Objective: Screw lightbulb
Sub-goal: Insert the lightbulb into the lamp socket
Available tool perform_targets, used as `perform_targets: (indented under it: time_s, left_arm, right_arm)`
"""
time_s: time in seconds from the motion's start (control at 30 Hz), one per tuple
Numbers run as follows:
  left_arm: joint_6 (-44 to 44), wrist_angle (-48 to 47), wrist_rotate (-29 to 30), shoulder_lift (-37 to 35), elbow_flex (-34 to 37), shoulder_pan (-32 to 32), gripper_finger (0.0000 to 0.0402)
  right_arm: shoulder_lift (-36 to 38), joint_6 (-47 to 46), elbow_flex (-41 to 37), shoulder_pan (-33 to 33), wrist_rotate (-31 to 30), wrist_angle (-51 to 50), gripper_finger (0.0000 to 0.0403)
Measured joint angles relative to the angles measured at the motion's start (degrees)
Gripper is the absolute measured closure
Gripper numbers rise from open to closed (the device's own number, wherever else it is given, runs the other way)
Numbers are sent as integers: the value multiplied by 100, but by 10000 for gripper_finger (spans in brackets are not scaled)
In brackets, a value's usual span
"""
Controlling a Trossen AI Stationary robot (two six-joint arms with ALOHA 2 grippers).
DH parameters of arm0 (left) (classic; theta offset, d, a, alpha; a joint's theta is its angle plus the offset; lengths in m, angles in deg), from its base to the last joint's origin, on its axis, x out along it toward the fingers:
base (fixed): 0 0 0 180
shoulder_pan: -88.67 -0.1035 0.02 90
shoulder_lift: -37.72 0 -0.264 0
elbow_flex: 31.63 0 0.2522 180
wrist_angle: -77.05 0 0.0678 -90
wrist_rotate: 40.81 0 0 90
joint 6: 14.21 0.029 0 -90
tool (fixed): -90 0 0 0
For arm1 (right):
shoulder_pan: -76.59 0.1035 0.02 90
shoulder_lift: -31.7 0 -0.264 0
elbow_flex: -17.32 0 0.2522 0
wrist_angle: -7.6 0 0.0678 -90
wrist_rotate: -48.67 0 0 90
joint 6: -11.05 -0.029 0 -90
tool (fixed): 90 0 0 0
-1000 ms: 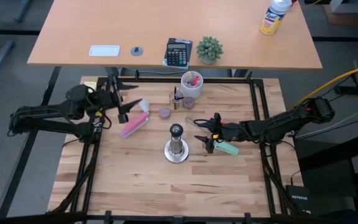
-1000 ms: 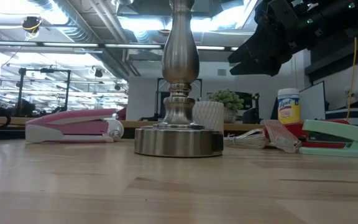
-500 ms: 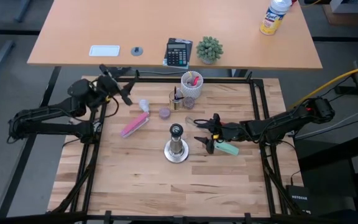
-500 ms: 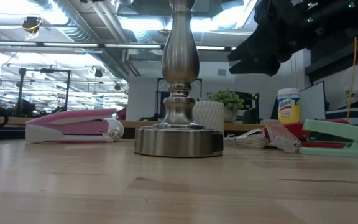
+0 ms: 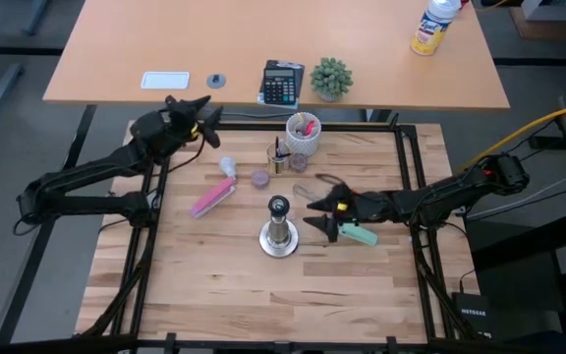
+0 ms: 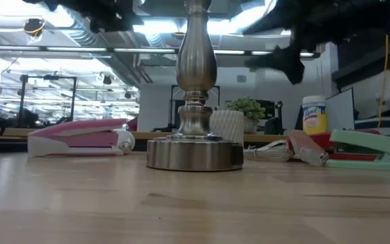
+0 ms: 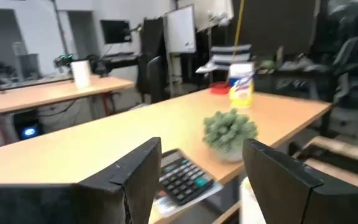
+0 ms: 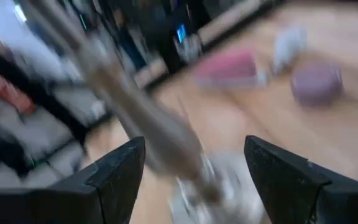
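Lying on the worktop (image 5: 214,285) beside the pink stapler (image 5: 211,197), at about ten o'clock from the socket stand (image 5: 279,232), the lightbulb (image 5: 228,165) is judged light, smooth and fragile; it is best gripped gently around the globe. A white cup (image 5: 303,131) at twelve o'clock holds pens. The left claw (image 5: 204,108) and right claw (image 5: 314,214) are spread wide and empty.
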Motion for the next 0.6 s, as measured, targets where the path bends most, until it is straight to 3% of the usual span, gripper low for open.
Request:
perform_targets:
  time_s: [0.17, 0.23, 0.37, 0.6]
  left_arm:
    - [37, -410, -4, 133, 0, -238, 183]
    - [-302, -888, -15, 127, 0, -303, 183]
    - [-855, -1853, -42, 126, 0, -386, 183]
    - [-1963, -3591, -511, 125, 0, -422, 183]
  right_arm:
    - [-412, 1080, 189, 228, -1796, 2187, 123]
    - [-542, 1763, 440, 242, -1943, 2508, 123]
    - [-752, 2495, 1117, 177, -1978, 2024, 123]
    - [-892, 2787, 2071, -33, -1979, 451, 123]
